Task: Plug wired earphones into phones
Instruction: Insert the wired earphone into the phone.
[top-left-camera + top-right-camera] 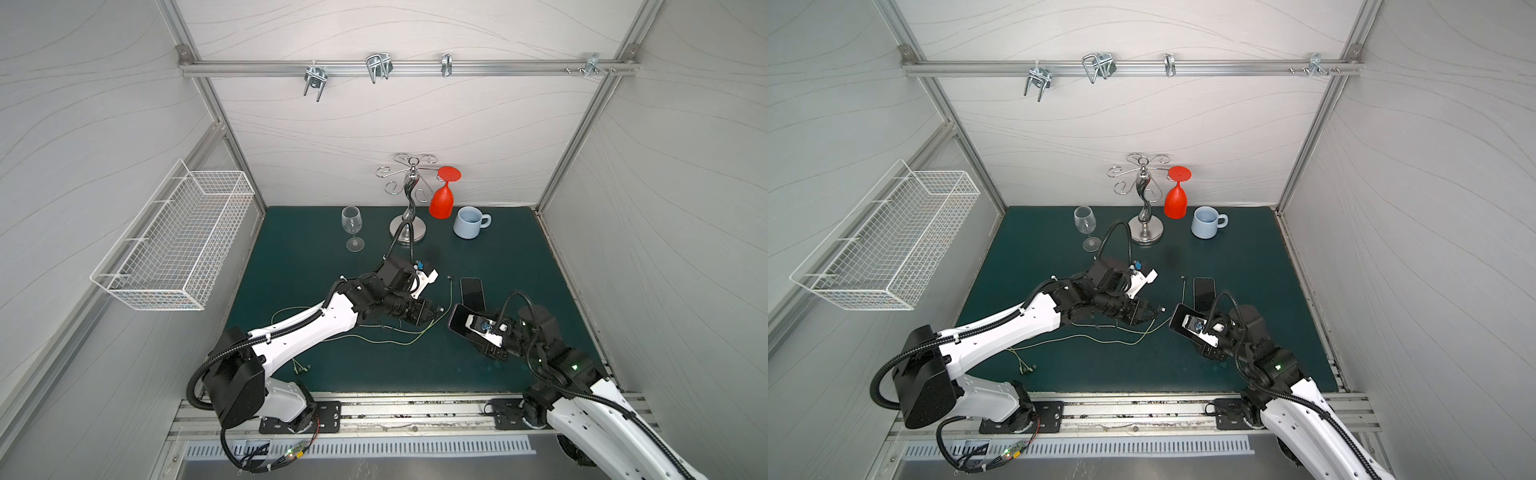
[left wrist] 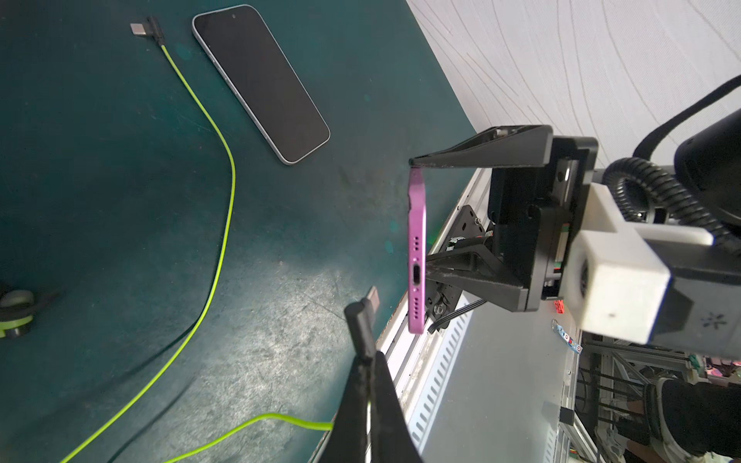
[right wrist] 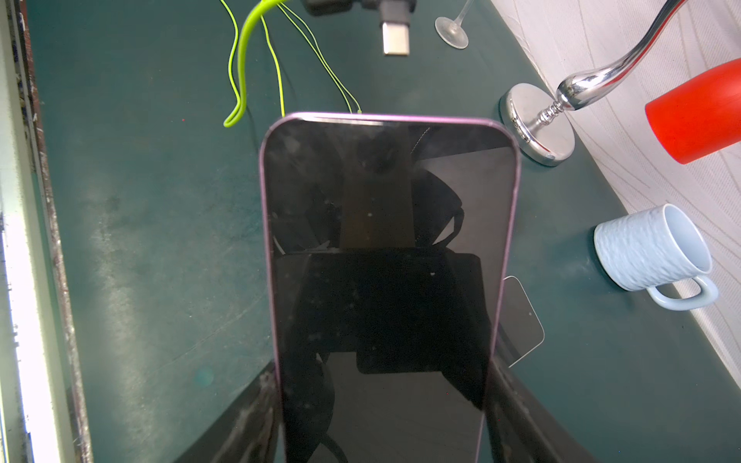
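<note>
Evidently the left pincer (image 2: pixel 367 358) was pinched tight on the dark plug (image 2: pixel 363 320) of one earphone cable (image 2: pixel 260 415). The plug's metal tip stuck out past the fingertips and aimed at the purple-edged phone (image 2: pixel 416 240). The right pincer (image 3: pixel 385 401) gripped that phone across its width, jaws wide, one against each long edge. It held the phone clear of the dark green mat (image 1: pixel 291 249), with the screen toward the right wrist camera. The phone's bottom edge, with its charging port (image 2: pixel 416 274), faced the left pincer. The plug tip was near the port but apart from it, with a gap between them in the left wrist view.

Beyond the right pincer, away from the arm's base, the second phone (image 1: pixel 472 293) lay flat on the mat, screen up, held by nothing. Just beside it lay the second plug (image 2: pixel 146 28), loose, its yellow-green cable (image 2: pixel 216 132) running back below the left pincer. Behind the left pincer, near that arm's base, a pair of earbuds (image 1: pixel 301 368) lay on the mat.

Well past both pincers stood a clear wine glass (image 1: pixel 352 228), a chrome stand (image 1: pixel 409 208) with a red glass (image 1: pixel 442 199) hanging upside down, and a pale blue mug (image 1: pixel 469 222).
</note>
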Robot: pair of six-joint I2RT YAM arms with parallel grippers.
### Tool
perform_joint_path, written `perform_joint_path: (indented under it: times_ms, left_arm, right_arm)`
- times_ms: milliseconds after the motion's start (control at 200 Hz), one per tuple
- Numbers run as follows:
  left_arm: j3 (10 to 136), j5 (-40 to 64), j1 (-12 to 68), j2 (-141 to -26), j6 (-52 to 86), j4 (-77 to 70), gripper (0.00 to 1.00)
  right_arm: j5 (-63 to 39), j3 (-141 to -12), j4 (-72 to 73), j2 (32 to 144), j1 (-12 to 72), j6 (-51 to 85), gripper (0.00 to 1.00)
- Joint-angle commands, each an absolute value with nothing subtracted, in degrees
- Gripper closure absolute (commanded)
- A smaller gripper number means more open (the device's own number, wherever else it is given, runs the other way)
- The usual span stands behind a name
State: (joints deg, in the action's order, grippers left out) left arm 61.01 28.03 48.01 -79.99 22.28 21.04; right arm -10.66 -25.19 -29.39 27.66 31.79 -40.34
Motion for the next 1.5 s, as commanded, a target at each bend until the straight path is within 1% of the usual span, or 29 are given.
perform_joint_path:
  times_ms: [0,260,1185,1496]
  left_arm:
    - [64.2,27.3,48.6,-80.4,22.4,18.9,1.00]
    - [65.5,25.7,50.2,-81.4,22.3,19.7,1.00]
    - [69.8,23.1,53.9,-86.0,19.5,25.0,1.00]
    - [70.3,22.8,54.0,-86.6,18.4,25.9,1.00]
  right_arm:
    - [-12.4,-25.0,-28.0,26.9,32.0,-41.8,0.34]
    - [-10.3,-24.7,-26.6,27.3,32.1,-41.8,0.34]
    - [-9.8,-24.5,-25.7,25.8,32.6,-41.1,0.35]
    - [-10.0,-24.4,-26.1,26.2,32.6,-41.9,0.35]
